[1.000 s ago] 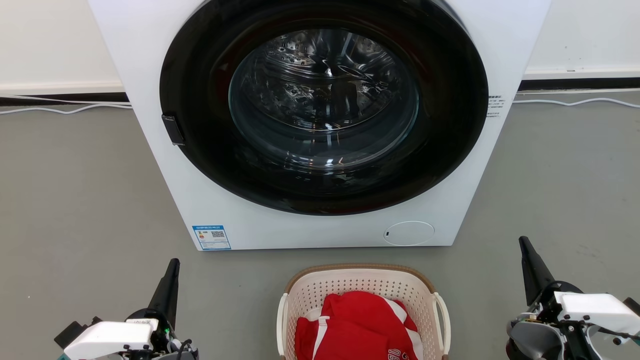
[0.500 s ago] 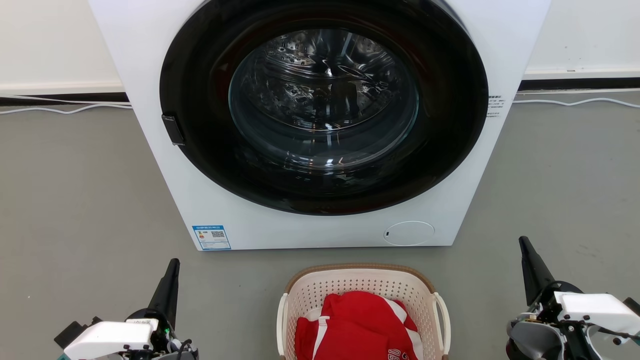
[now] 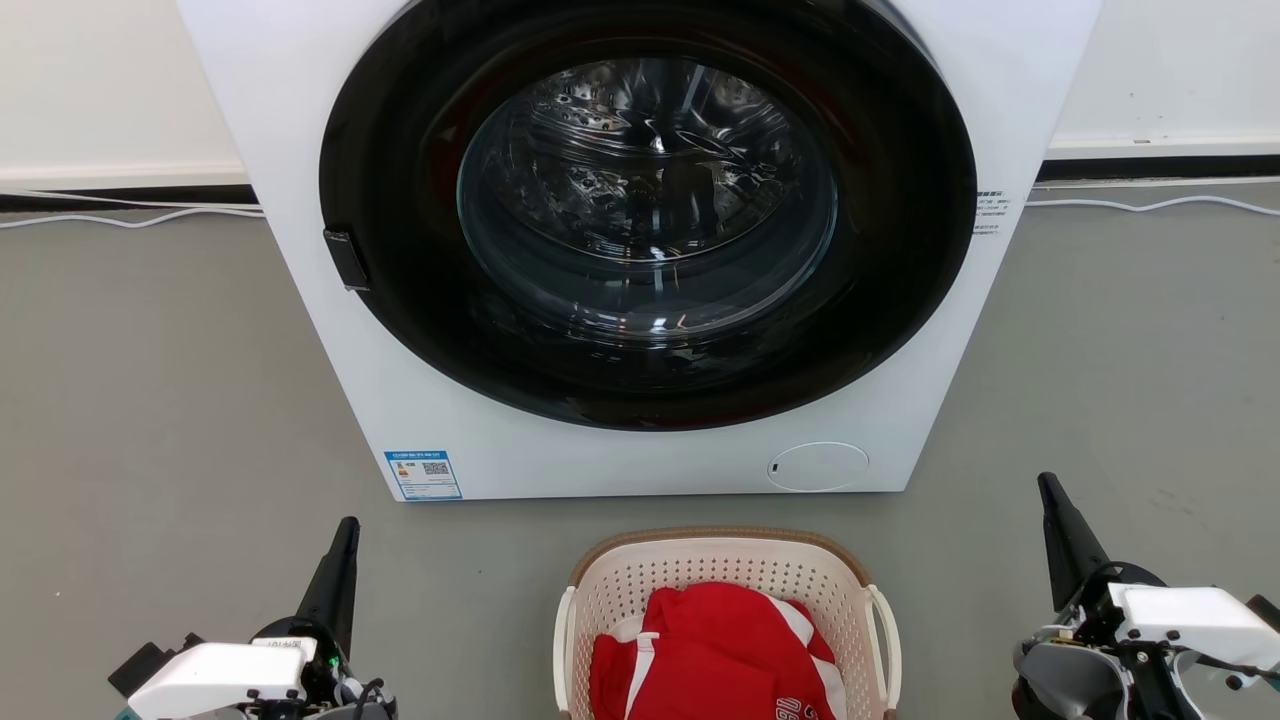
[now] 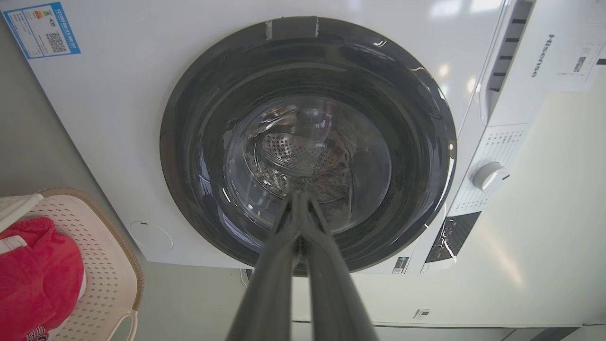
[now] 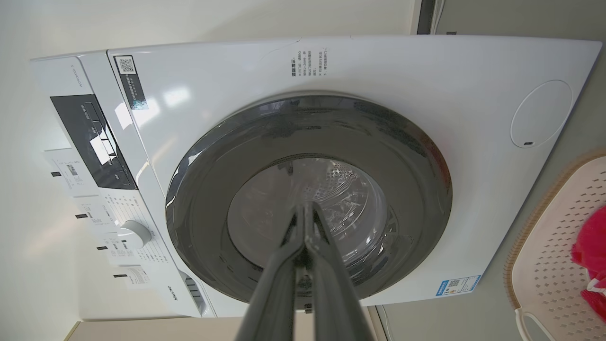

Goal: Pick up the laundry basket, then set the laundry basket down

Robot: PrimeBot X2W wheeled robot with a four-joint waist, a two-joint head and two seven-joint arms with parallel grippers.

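Status: zero progress by my read, pick not started. The laundry basket (image 3: 720,562) sits on the floor (image 3: 150,400), between the two sets of fingers and well apart from both: inboard to the right of the left gripper (image 3: 345,540), inboard to the left of the right gripper (image 3: 1052,500). Its far rim is roughly level with the left fingertips; the right fingertips reach a bit further ahead. A red garment (image 3: 715,650) is heaped inside. Left fingers are pressed together with nothing between them, and the right fingers are the same; both wrist views confirm this. Both pairs point ahead at the washing machine (image 3: 600,465), not at the basket, which shows at the edge of each wrist view, off to the inboard side of the fingers. Neither the left loop handle (image 3: 563,640) nor the right loop handle (image 3: 888,640) has anything touching it. Everything is left to do: spread both pairs of fingers, bring each inward and down to its handle, clamp, lift level, then set the basket down. The set-down spot isn't something I can tell from here.
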